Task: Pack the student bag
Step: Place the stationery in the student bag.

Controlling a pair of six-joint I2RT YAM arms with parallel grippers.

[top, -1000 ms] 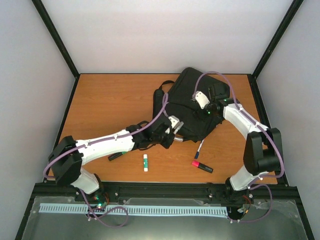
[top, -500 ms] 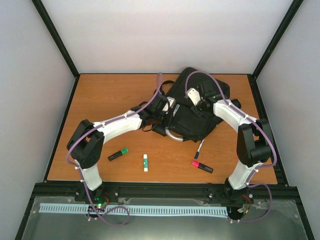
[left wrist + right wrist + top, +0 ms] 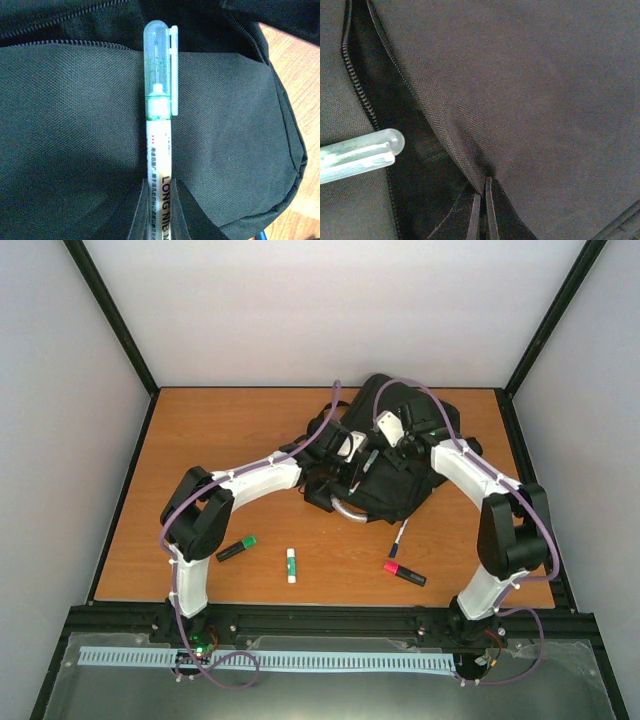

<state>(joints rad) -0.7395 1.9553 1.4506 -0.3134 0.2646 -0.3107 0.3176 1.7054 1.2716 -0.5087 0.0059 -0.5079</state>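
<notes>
The student bag (image 3: 400, 485) is a large black backpack lying at the back right of the wooden table. My left gripper (image 3: 160, 187) is shut on a white pen with a clear green cap (image 3: 159, 100) and holds it over the bag's fabric (image 3: 75, 130), cap pointing away from me. From above, the pen (image 3: 369, 461) hangs over the bag between both wrists. My right gripper (image 3: 484, 186) is shut on a fold of the bag's fabric (image 3: 545, 90) at the edge of the open zip. The pen's cap (image 3: 360, 155) shows beside the dark opening.
On the table in front of the bag lie a green highlighter (image 3: 236, 549), a white glue stick (image 3: 291, 565), a blue pen (image 3: 400, 537) and a pink highlighter (image 3: 404, 573). The bag's grey loop handle (image 3: 345, 510) sticks out toward the near side.
My left arm has swung from the bag's near-left corner to above the bag, carrying the pen. My right gripper has moved slightly farther back and closed on the bag's fabric.
</notes>
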